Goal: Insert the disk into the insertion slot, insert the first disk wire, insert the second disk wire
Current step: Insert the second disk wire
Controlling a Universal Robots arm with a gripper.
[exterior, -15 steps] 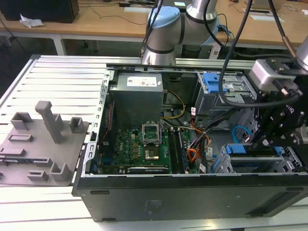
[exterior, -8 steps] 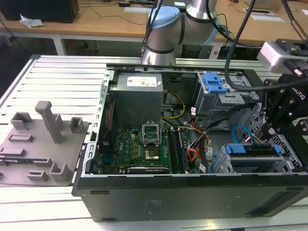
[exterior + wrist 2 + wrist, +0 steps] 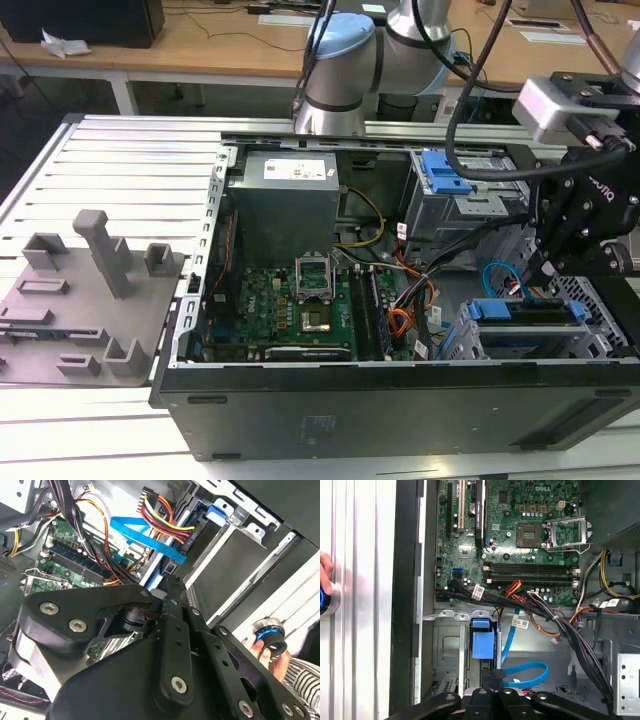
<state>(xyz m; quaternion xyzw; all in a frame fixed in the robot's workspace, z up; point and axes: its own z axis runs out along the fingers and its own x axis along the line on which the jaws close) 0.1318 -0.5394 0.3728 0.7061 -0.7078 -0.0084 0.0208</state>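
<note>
- Here, the gripper (image 3: 555,265) is hanging low inside the open computer case (image 3: 400,400), over the corner at the exterior view's right, where the drive bays are sitting.
- The disk (image 3: 482,640) is already lying in the insertion slot (image 3: 447,650); its bright blue frame is showing just beyond the fingertips in the first wrist view, inside the perforated metal walls.
- The fingers (image 3: 487,680) are looking closed, with hardly any gap between them. They seem to be pinching the small black plug at the end of the light blue cable (image 3: 527,672), though the contact itself is partly hiding behind the fingertips.
- The light blue cable is looping out to one side of the fingers and curling back to them, so its plug end is sitting at the fingertips while the rest is trailing toward the green board (image 3: 520,545).
- The disk's connector edge is lying directly ahead of the fingertips, touching or nearly so, and the plug is pointing toward it.
- The red, orange and black wire bundle (image 3: 160,512) is running down to the same edge of the disk, just beside the light blue cable's plug; whether its own plug is seated is not clear.
- The case is resting on a ribbed metal bench (image 3: 120,160).
</note>
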